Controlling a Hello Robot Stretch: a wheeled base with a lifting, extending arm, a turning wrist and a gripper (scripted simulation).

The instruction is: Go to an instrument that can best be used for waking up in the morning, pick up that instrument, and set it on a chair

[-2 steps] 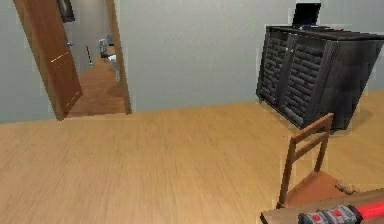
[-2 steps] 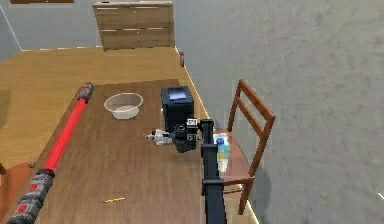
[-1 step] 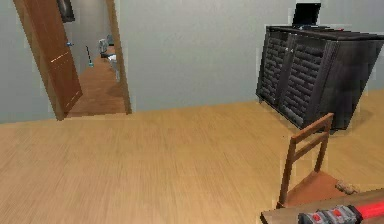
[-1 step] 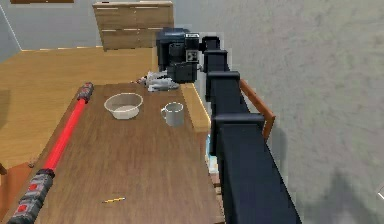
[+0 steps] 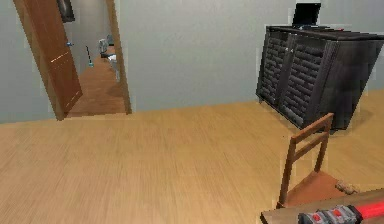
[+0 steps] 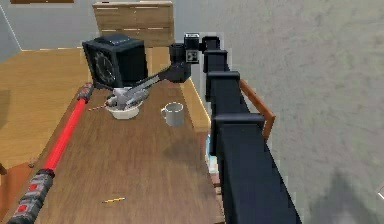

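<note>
On the wooden table (image 6: 130,160) stands a black boxy thing (image 6: 115,58) with a round face on its side, near the far edge. My gripper (image 6: 124,97) reaches from the dark arm (image 6: 235,130) to a pale bowl (image 6: 125,110) just in front of that box. With the bowl lying at the fingers, I cannot tell whether the gripper holds anything. A wooden chair (image 5: 309,152) stands by the table's corner at the forward view's lower right. Another chair's frame (image 6: 259,105) shows right of the arm.
A white mug (image 6: 173,113) stands right of the bowl. A long red lightsaber (image 6: 62,135) lies along the table's left side. A wooden dresser (image 6: 134,20) stands beyond the table. Ahead are bare floor, an open door (image 5: 55,50) and a dark cabinet (image 5: 305,75) bearing a laptop (image 5: 307,14).
</note>
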